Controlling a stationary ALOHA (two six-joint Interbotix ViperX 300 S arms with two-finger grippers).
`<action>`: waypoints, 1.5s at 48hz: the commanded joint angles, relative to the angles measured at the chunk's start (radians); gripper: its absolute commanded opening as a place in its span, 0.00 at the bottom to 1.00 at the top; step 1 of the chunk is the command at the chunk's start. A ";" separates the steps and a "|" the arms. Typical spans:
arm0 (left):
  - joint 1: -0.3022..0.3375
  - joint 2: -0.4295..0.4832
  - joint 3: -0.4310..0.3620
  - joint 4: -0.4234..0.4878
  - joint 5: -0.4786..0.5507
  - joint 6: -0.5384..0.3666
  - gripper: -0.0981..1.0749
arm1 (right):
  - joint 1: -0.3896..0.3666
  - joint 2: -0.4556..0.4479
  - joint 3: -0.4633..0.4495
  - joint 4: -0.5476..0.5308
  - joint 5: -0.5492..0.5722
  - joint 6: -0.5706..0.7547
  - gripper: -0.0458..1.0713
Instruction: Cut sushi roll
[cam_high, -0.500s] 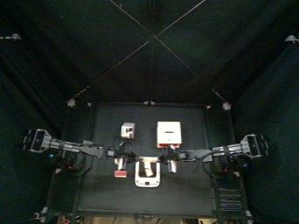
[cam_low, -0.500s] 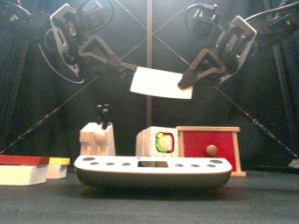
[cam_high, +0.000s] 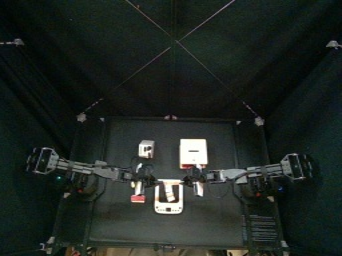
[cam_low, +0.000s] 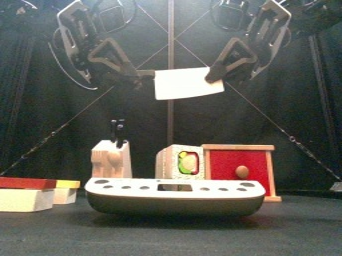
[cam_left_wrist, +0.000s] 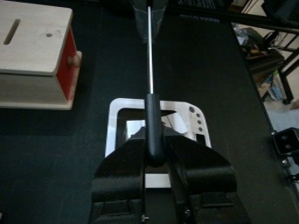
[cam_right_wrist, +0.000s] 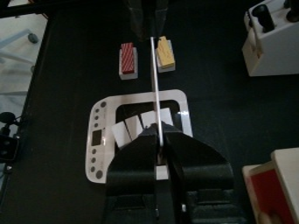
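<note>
- Black table (cam_low: 171, 236): matte and flat, carrying everything below the raised arms.
- White board (cam_low: 174, 200): smooth, hard-looking plastic with rounded corners, near centre, directly under the tool. Looks like the cutting place, but nothing dark rises above its rim in the front view.
- Red box (cam_low: 241, 170): pale wooden frame with a red face, squarish, far right of the board.
- Pale block (cam_low: 107, 160): light, blocky and upright, far left of the board.
- White blade (cam_low: 189, 83): thin, flat, stiff rectangle with a black handle (cam_left_wrist: 152, 122), hanging high over the board, a mere line edge-on in both wrist views.
- Left gripper (cam_low: 140, 78): clamped tight on the black handle, up high on the left.
- Right gripper (cam_low: 211, 75): pinched closed on the blade's opposite edge, up high on the right.
- Red-and-white blocks (cam_low: 27, 192): small, low bricks at the near left.
- Sushi roll (cam_low: 118, 128): hard to pin down; best guess is the pale cube with a round green face between the pale block and the red box, well apart from the blade.
- Step in hand, by judgement: carrying and lining up the blade, no cut begun. Next calls for getting roll and blade over the same spot, then a level, straight descent with both claws matched.
</note>
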 joint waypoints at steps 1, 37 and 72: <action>-0.009 -0.006 -0.046 0.020 0.041 -0.002 0.46 | -0.003 -0.031 -0.054 -0.005 0.041 -0.002 0.17; -0.034 -0.044 -0.132 0.095 0.172 -0.009 0.45 | -0.003 0.000 -0.153 -0.037 0.153 0.000 0.20; -0.067 -0.041 -0.132 0.301 0.342 -0.236 0.44 | -0.034 0.058 -0.164 -0.209 0.225 0.172 0.21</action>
